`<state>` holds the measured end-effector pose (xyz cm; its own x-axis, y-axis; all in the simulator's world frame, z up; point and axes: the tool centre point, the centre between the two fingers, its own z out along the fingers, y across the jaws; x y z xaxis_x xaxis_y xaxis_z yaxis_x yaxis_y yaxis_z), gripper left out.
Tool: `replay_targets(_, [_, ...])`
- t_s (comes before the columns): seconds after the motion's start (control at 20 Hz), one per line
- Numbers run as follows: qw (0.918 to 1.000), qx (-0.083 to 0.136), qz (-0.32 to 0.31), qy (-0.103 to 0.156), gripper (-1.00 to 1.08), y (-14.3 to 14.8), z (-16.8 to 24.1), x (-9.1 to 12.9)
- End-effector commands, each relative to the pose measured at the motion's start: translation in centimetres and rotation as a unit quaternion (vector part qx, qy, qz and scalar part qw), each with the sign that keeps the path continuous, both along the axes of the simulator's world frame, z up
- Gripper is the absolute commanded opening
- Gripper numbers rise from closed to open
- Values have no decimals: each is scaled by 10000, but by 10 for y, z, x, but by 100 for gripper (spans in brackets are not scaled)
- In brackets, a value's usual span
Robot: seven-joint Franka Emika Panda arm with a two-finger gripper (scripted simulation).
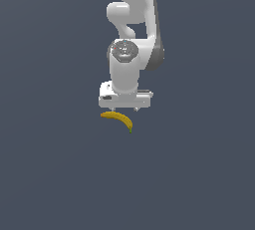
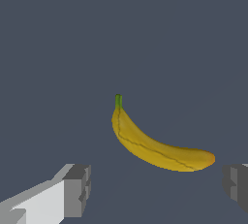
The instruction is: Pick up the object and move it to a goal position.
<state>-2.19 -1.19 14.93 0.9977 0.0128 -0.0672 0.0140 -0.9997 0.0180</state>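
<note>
The banana lies flat on the plain dark ground, near the middle of the exterior view, just below and in front of the arm that hangs down over it; its green stem tip points toward the exterior view's right and toward the near side, its blunt end toward the exterior view's left; the gripper hovers just above it, its fingers barely showing under the white hand body; in the wrist view the fingers stand wide apart, one grey pad at each side of the picture, with nothing between them, so the hand is released and empty; the banana sits ahead of the gap between the pads rather than inside it, so the hand seems to need a small shift as well as a descent before it can close; no goal marker shows in either view; as to handling, I judge the fruit light and fairly firm, with a smooth rounded skin that could roll or squirt out under a pinch placed near either tapering end; the stem is thin and a poor place to hold; the thick middle of the curve looks the soundest spot, with the pads closing across the short width, not along the length; the curve means that an off-centre grasp would likely let it swing or tilt when lifted; a moderate squeeze should do.
</note>
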Motion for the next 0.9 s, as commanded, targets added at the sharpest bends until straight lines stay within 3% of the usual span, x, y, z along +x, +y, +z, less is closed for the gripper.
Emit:
replay_targets(0.0, [10000,0,0,0,100,0,0,0])
replay_targets(0.85, [9995,-26,313,-72,100,2,11,5])
